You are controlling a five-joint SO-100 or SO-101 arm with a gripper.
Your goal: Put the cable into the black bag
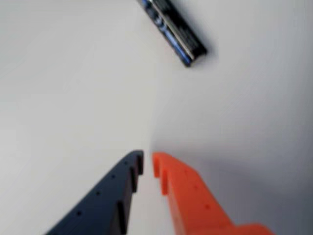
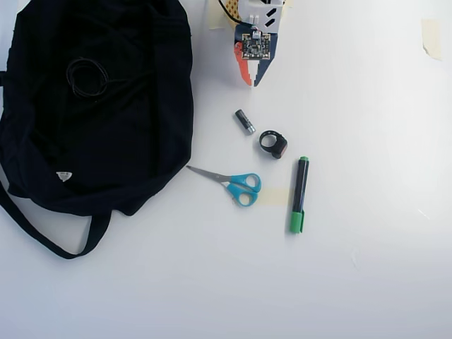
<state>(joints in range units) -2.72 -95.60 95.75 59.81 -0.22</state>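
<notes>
With the thin coiled black cable point(image 2: 87, 76) lying on the big floppy black fabric bag point(image 2: 141, 141), we keep our clenched, empty gripper point(image 1: 147, 161) clear of it.

A plain white table point(image 2: 367, 282) fills both views, evenly lit, perhaps from above.

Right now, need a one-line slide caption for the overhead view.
Cable lies coiled on the black bag; gripper empty above battery, scissors and marker.

No legible text anywhere.
</notes>
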